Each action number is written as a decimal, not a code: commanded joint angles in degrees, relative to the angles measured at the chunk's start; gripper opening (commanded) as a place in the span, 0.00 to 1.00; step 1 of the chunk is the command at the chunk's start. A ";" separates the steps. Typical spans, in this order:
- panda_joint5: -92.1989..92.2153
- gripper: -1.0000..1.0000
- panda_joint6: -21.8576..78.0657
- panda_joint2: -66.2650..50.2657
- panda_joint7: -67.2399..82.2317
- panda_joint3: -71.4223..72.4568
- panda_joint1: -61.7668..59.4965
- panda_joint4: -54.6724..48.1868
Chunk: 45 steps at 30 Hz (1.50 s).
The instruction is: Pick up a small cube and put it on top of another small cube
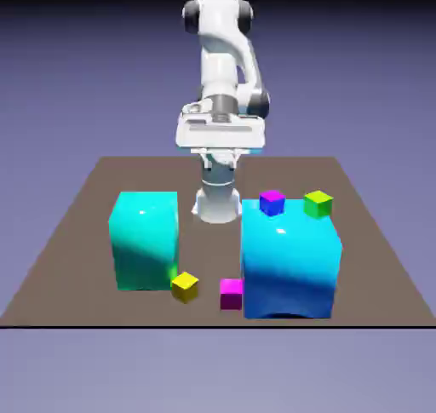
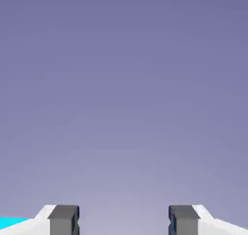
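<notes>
On the exterior view's left stands a large teal block (image 1: 144,240), and just beside its lower corner sits the yellow cube (image 1: 185,286) on the brown surface (image 1: 68,258). A little further right lies the magenta cube (image 1: 231,293), close against the foot of a large blue block (image 1: 289,258). On top of that blue block rest two more small cubes, a blue cube (image 1: 272,202) at its back left and a green cube (image 1: 318,203) at its back right, apart from one another. None of the four small cubes sits on another, so the stacking appears not to have begun: a cube has yet to be chosen, grasped, lifted and set down on a second one. The arm is folded back, with its hand held high behind the blocks and well apart from every cube. In the hand view the claw (image 2: 123,220) has its two grey fingertips (image 2: 63,219) standing apart with nothing between them, only plain backdrop ahead and a sliver of teal at the lower left corner.
</notes>
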<state>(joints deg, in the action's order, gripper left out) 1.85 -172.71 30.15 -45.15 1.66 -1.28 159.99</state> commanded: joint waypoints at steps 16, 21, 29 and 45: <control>24.51 0.50 17.27 -33.23 -35.76 22.07 -26.07 -13.40; 32.17 0.50 22.67 -43.61 -46.94 28.97 -34.21 -17.59; 35.83 0.50 17.84 -56.56 -50.68 31.41 -35.08 -20.92; 19.91 0.00 24.61 -52.27 -47.88 27.21 -31.26 -26.87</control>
<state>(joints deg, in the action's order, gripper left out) 21.80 -148.15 -22.11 -93.00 28.88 -32.55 133.12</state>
